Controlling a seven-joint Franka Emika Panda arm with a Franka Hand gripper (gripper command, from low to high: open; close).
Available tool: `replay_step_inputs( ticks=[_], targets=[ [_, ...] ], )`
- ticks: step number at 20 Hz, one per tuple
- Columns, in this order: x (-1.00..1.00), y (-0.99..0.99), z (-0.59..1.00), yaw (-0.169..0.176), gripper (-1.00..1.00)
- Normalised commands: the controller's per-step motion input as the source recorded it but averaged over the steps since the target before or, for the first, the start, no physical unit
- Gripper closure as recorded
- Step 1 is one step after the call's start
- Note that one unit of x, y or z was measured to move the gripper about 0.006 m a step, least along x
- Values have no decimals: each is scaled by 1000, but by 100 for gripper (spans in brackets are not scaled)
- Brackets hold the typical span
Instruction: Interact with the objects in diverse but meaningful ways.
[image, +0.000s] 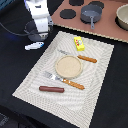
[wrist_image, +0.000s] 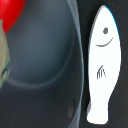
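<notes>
Black tabletop (image: 112, 75), fish (wrist_image: 100, 70) lying flat beside pot (wrist_image: 45, 55), head toward tomato (wrist_image: 11, 14) end, claw state perhaps unreadable

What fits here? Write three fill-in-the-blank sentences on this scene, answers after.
1. The tan plate lies between the knife and the ____.
2. The block on the placemat is ____.
3. Beside the grey pot lies a white ____.
Missing words: fork; yellow; fish.
</notes>
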Motion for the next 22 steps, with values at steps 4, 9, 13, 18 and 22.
replay_step_inputs(
  ticks=[4,9,13,18,22],
  targets=[
    [-2,-84,-219,28,-100],
    [-1,-69,-207,30,-100],
    [0,-76,-149,31,100],
    [0,-78,-133,30,100],
    [0,-99,-144,30,100]
  ],
)
